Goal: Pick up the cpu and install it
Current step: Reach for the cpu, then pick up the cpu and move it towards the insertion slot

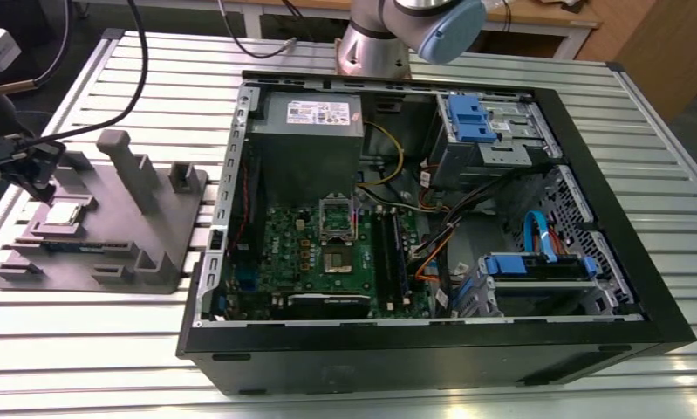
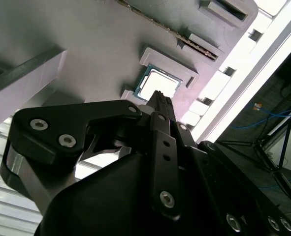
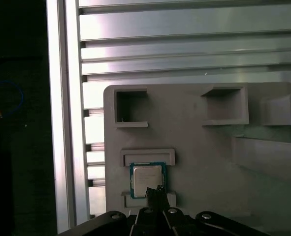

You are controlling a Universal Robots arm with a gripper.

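Well, the cpu (image 1: 66, 212) at the exterior view's left looks light and breakable; hold its edges. End effector (image 3: 155, 189) nearby is clenched, empty.

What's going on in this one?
The robot arm's gripper is right over the cpu, shut and holding nothing. The cpu lies in its pocket on the grey holder tray, which sits beside the open computer case, on the exterior view's left. The cpu has not yet been picked up.

Open computer case (image 1: 441, 347), grey fixture (image 1: 183, 229), perhaps plastic
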